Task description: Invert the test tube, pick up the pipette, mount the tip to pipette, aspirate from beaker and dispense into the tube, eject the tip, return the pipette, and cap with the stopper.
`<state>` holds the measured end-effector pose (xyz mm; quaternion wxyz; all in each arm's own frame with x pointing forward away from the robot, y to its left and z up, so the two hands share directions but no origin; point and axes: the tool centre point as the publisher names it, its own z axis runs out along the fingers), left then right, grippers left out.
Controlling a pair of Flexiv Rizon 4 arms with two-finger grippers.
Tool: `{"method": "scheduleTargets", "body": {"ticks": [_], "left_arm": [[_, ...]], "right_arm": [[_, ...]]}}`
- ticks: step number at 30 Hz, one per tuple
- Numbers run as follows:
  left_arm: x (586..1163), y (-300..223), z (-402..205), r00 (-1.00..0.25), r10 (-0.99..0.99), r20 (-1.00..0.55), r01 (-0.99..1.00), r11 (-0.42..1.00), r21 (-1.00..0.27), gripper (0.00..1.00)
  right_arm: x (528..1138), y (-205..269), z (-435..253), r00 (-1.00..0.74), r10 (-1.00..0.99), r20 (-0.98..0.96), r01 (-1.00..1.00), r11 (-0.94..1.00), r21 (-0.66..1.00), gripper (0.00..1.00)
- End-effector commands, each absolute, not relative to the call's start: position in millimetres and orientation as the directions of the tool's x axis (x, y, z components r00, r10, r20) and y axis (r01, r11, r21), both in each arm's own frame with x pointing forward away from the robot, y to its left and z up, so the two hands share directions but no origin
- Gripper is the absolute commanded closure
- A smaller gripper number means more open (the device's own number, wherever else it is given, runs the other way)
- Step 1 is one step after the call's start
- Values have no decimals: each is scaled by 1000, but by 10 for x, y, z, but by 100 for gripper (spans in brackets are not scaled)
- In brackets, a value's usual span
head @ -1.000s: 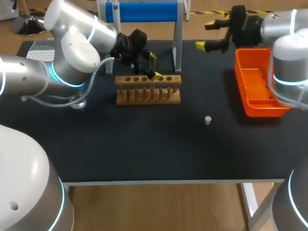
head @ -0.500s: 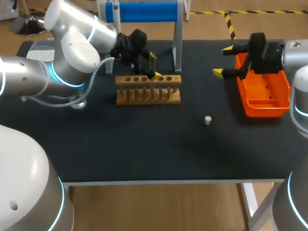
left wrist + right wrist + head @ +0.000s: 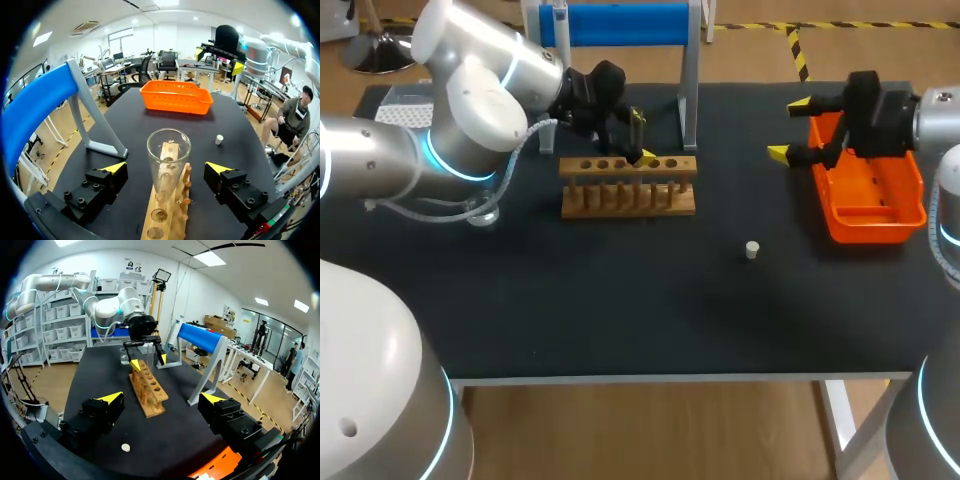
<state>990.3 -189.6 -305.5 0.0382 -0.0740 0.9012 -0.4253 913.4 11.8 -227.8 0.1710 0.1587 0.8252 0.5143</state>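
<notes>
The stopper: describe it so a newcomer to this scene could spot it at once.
On the black table, look between the wooden rack and the orange basket, nearer the front edge than either. The stopper lies there alone: a small, pale plug, touching nothing.

The left gripper (image 3: pixel 167 169) has its two yellow-tipped fingers wide apart. Between them a clear glass test tube (image 3: pixel 168 156) stands upright in a wooden rack (image 3: pixel 164 220), with its mouth up. The fingers do not touch it. The rack sits on the black tabletop (image 3: pixel 235 117). Ahead of it is an orange basket (image 3: pixel 176 97). A small white stopper (image 3: pixel 219 139) lies between the rack and the basket, off to one side. A blue stand (image 3: pixel 35 107) is beside the gripper. The right gripper (image 3: pixel 220 56) hangs over the basket's far end.
</notes>
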Motion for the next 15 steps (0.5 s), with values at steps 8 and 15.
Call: {"method": "scheduleTargets", "body": {"ticks": [8,15], "left_arm": [[9912,-1894,-3047,-986,-164,-3,-103,629,-770,0],[9912,-1894,-3047,-986,-164,-3,-103,629,-770,0]], "right_arm": [[8858,-35,-2570,-893,437,-110,112,451,885,0],[8591,-110,-2956,-901,423,-97,136,486,863,0]]}}
